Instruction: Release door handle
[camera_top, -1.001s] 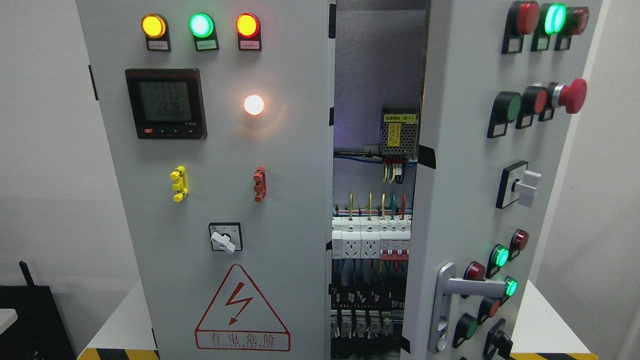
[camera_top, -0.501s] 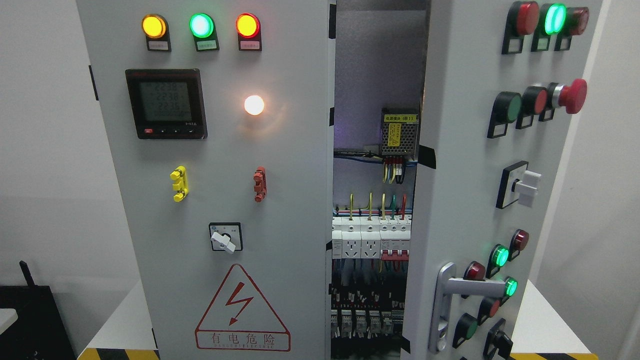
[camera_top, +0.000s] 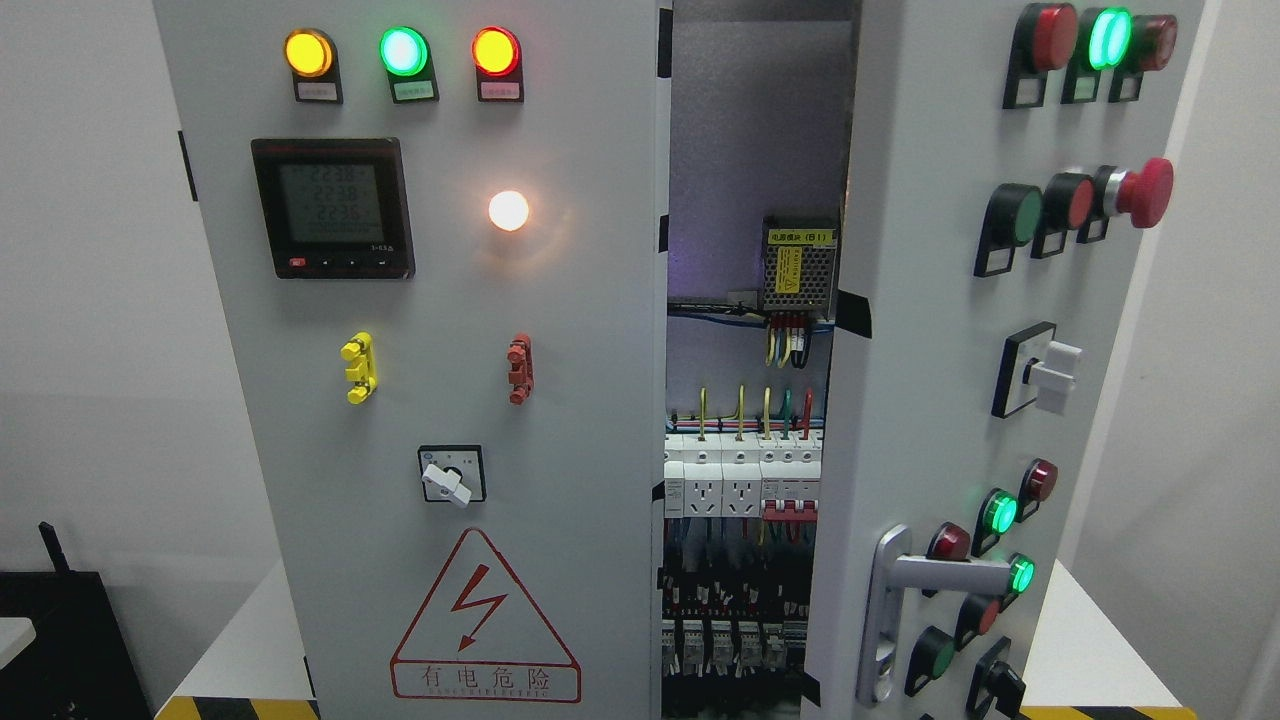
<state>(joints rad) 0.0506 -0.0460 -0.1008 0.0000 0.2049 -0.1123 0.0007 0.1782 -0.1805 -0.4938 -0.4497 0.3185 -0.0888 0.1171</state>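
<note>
A grey electrical cabinet fills the head view. Its right door (camera_top: 930, 400) stands swung partly open, leaving a gap onto the wiring and breakers (camera_top: 742, 480) inside. The silver lever door handle (camera_top: 945, 574) sits low on that door, horizontal, with nothing touching it. Neither of my hands nor arms shows anywhere in the frame.
The left door (camera_top: 440, 400) is closed and carries indicator lamps, a meter display (camera_top: 332, 207), a rotary switch (camera_top: 449, 476) and a red hazard triangle (camera_top: 484, 618). Push buttons and a red mushroom stop button (camera_top: 1143, 190) stick out from the right door. A white table edge (camera_top: 1090, 650) lies below.
</note>
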